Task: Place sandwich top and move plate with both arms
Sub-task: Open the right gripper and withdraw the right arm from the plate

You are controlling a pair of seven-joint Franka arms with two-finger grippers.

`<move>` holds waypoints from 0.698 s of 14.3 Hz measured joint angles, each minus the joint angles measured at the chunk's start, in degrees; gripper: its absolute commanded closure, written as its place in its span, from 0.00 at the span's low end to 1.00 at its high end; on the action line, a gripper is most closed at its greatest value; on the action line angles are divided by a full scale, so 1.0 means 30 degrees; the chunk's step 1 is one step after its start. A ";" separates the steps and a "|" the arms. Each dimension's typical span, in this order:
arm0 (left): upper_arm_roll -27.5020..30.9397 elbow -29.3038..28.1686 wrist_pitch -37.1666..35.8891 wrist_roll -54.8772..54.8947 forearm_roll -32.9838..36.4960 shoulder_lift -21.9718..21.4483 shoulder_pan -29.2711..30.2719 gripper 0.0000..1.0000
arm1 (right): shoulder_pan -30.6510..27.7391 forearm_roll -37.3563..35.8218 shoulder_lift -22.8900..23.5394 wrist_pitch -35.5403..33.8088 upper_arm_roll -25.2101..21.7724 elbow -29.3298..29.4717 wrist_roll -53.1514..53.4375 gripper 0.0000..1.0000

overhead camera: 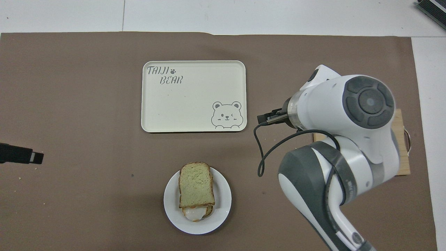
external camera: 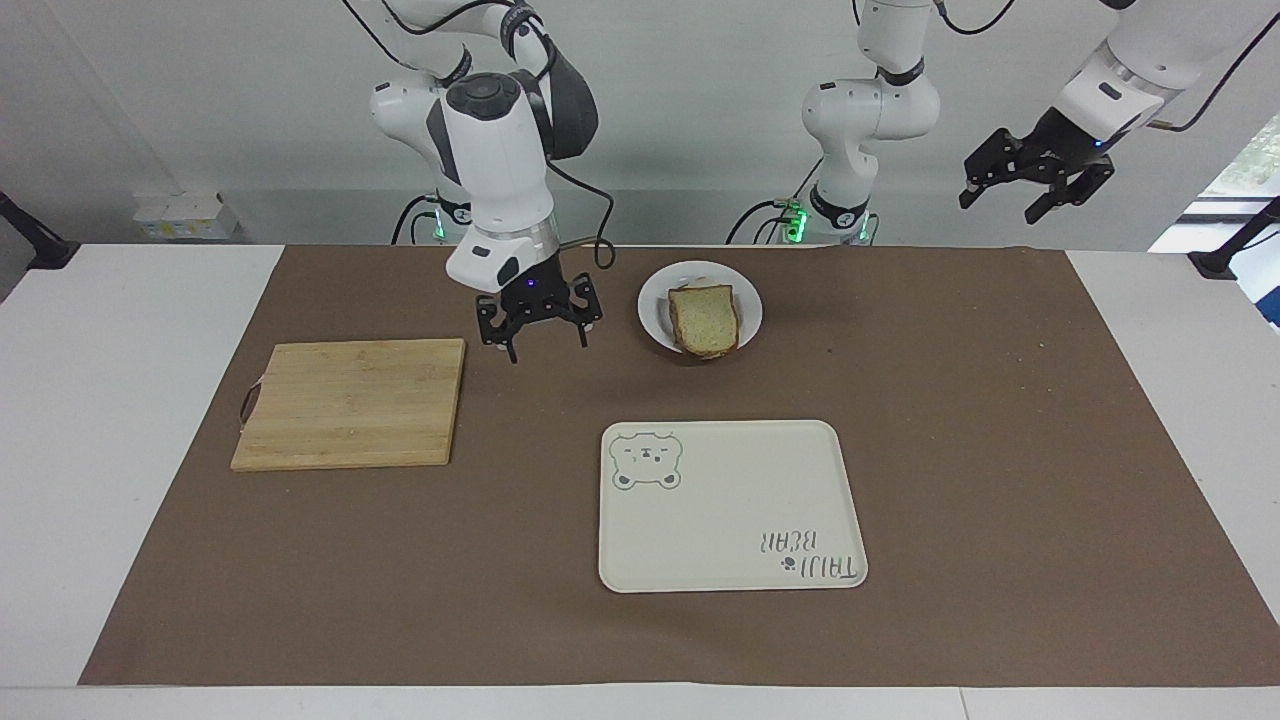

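The sandwich top point(external camera: 705, 318) lies on the egg-topped slice on the small white plate point(external camera: 655, 300), on the mat close to the robots. In the overhead view the sandwich top point(overhead camera: 196, 186) covers most of the stack, with egg white showing at its nearer end, and the plate point(overhead camera: 170, 205) rings it. My right gripper point(external camera: 540, 338) is open and empty, raised over the mat between the plate and the cutting board. My left gripper point(external camera: 998, 210) is open and empty, held high over the left arm's end of the table; only its tip point(overhead camera: 21, 157) shows from overhead.
A cream bear tray point(external camera: 730, 505) point(overhead camera: 193, 97) lies farther from the robots than the plate. A wooden cutting board point(external camera: 350, 400) lies toward the right arm's end, mostly covered by the right arm in the overhead view point(overhead camera: 400, 167). A brown mat point(external camera: 1000, 450) covers the table.
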 measured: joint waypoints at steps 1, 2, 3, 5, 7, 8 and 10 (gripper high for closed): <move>-0.0080 -0.1333 0.0955 0.0057 -0.0511 -0.0443 -0.0027 0.00 | -0.0264 -0.0015 -0.0257 -0.0950 -0.0007 0.0476 0.0000 0.00; -0.0156 -0.2846 0.2086 0.0191 -0.1232 -0.0895 -0.0066 0.00 | -0.0586 -0.0021 -0.0484 -0.1983 -0.0018 0.1096 -0.0005 0.00; -0.0207 -0.4266 0.3162 0.0388 -0.2060 -0.1294 -0.0082 0.00 | -0.0912 -0.0023 -0.0669 -0.2849 -0.0020 0.1721 -0.0012 0.00; -0.0245 -0.6642 0.5100 0.0954 -0.3504 -0.1859 -0.0088 0.00 | -0.1557 -0.0023 -0.0993 -0.3662 -0.0029 0.2604 -0.0015 0.00; -0.0264 -0.8483 0.6712 0.1906 -0.5097 -0.2090 -0.0131 0.00 | -0.2137 -0.0024 -0.1464 -0.3807 -0.0036 0.2948 -0.0018 0.00; -0.0269 -0.9295 0.7224 0.2595 -0.5861 -0.2126 -0.0157 0.00 | -0.2369 -0.0024 -0.1734 -0.3820 -0.0036 0.2997 -0.0018 0.00; -0.0233 -1.1033 0.7996 0.4416 -0.7820 -0.2149 -0.0159 0.00 | -0.2784 -0.0024 -0.2276 -0.4040 -0.0040 0.3016 -0.0018 0.00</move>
